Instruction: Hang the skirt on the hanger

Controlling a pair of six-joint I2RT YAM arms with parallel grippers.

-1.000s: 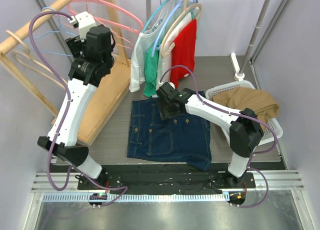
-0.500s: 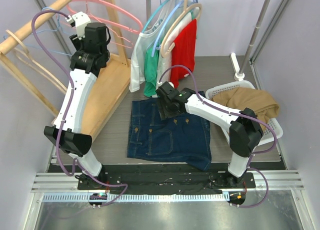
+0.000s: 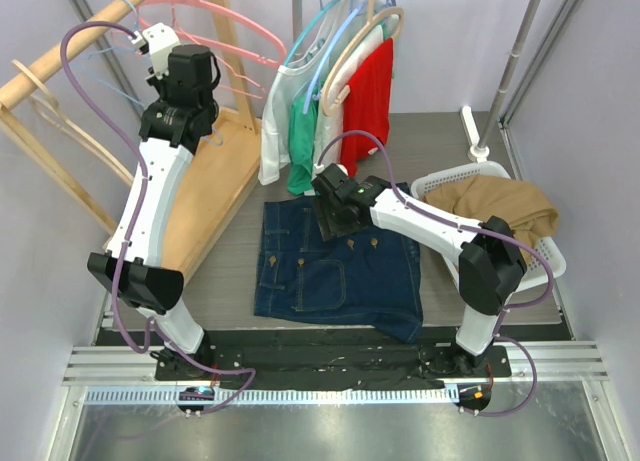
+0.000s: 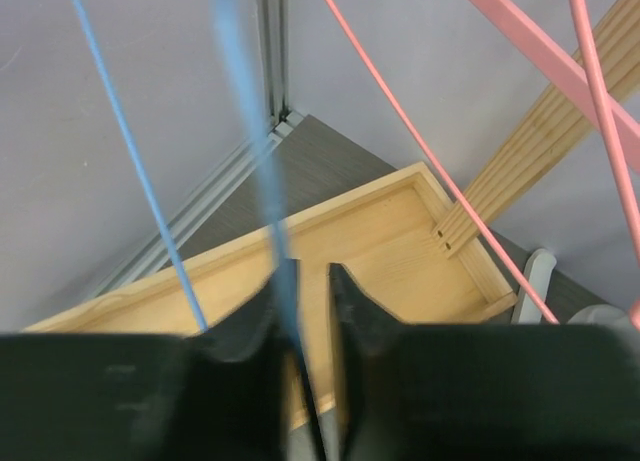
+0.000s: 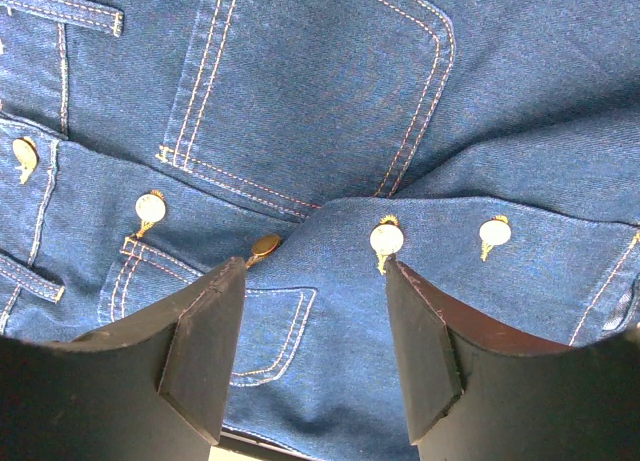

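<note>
In the upper left of the top view the left claw (image 4: pixel 308 277) is hemmed in. Blue hanger wires (image 4: pixel 255 131) run through and beside its narrow gap, pink hangers (image 4: pixel 540 49) cross on the right, and the wooden rack (image 3: pixel 215 181) lies below. At mid-frame, bare bench (image 3: pixel 235 271) is open left of the skirt (image 3: pixel 340 276). Hanging clothes (image 3: pixel 370 91) crowd the skirt's top edge, and the basket (image 3: pixel 468 171) blocks its right.

The whole cell is viewed from a fixed camera above and behind the arm bases, looking down and forward over the denim skirt (image 3: pixel 340 271) to the wooden rack (image 3: pixel 215 181). The left wrist view is set close behind the left gripper (image 4: pixel 312 271) and aimed down past a blue hanger (image 4: pixel 252 131) wire into the rack's tray — a part shared with the overhead view. The right wrist view is held very near the skirt, facing down onto its buttons (image 5: pixel 386 239).
</note>
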